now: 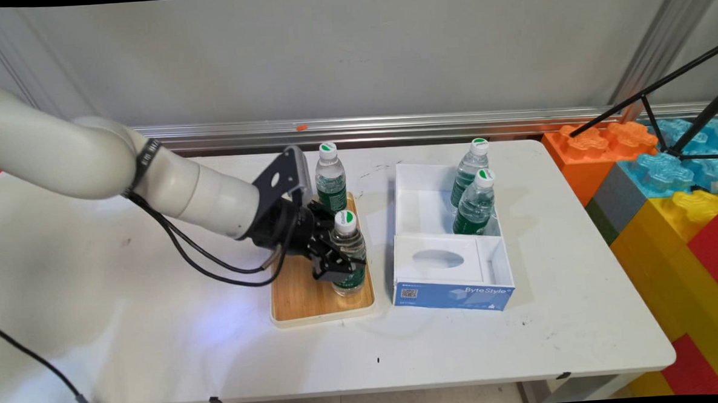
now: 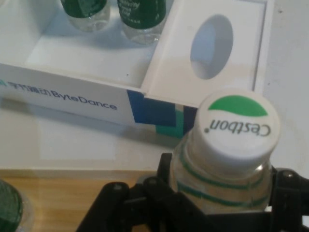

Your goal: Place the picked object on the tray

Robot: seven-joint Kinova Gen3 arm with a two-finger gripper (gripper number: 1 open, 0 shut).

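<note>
Wooden tray [image 1: 302, 298] at table's [image 1: 158, 331] near middle carries two water bottles. Gripper [image 1: 343, 260] clamped on nearer bottle [image 1: 348, 250] (cap reads Cestbon); farther bottle [image 1: 330, 177] upright behind. White box [image 1: 453, 270] just right, holding two more bottles [image 1: 473, 201].

You are looking down across a white rectangular bench [image 1: 158, 331] with rounded corners and a few dark scuffs on its top. Behind the bench runs a ribbed silver metal rail [image 1: 392, 127], and above that rail stands a plain pale grey wall [image 1: 340, 51]. To the right of the bench rises a stack of oversized plastic building blocks [image 1: 655, 194] in orange, light blue, grey, yellow and red. Thin black tripod legs [image 1: 664, 109] cross above those blocks. A slanted silver metal post [image 1: 661, 37] leans against the wall above the blocks.
</note>
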